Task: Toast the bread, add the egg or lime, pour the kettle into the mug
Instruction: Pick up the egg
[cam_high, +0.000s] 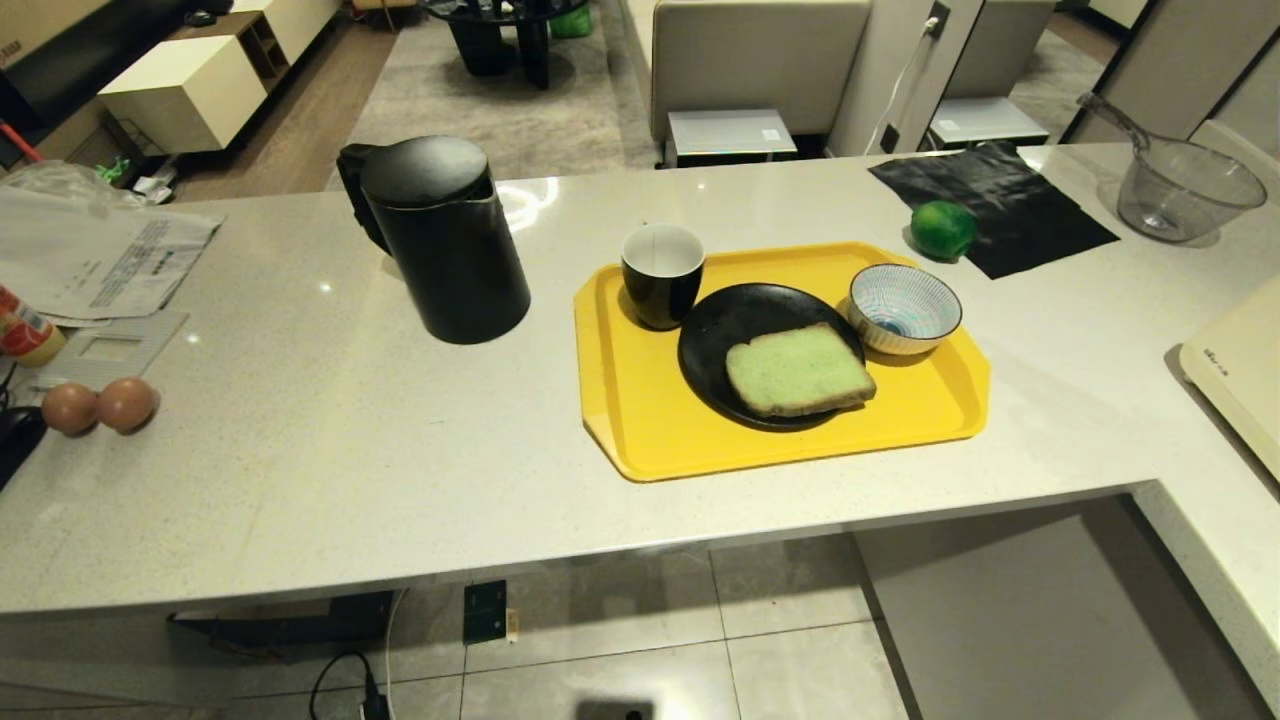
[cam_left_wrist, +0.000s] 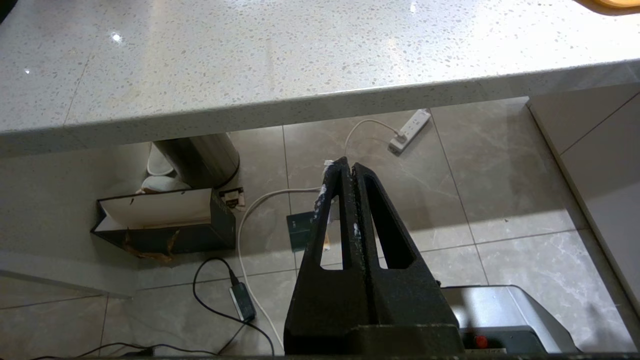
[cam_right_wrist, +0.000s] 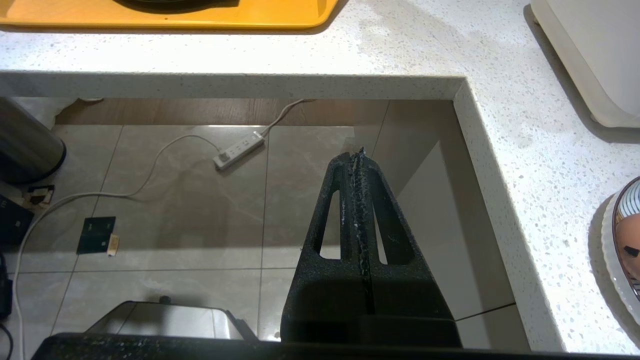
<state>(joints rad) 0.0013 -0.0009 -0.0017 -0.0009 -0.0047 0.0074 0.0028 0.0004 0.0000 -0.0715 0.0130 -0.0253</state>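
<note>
While grippers idle: two eggs (cam_high: 98, 405), one lime (cam_high: 942, 229).

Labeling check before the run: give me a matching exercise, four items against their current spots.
Things:
1. bread
2. lime
3. mug
4. kettle

Places:
A. on the counter, left of the yellow tray
B. on the tray, beside the black plate
C. on the black plate
D. at the edge of the black sheet

Pairs: 1-C, 2-D, 3-B, 4-A
</note>
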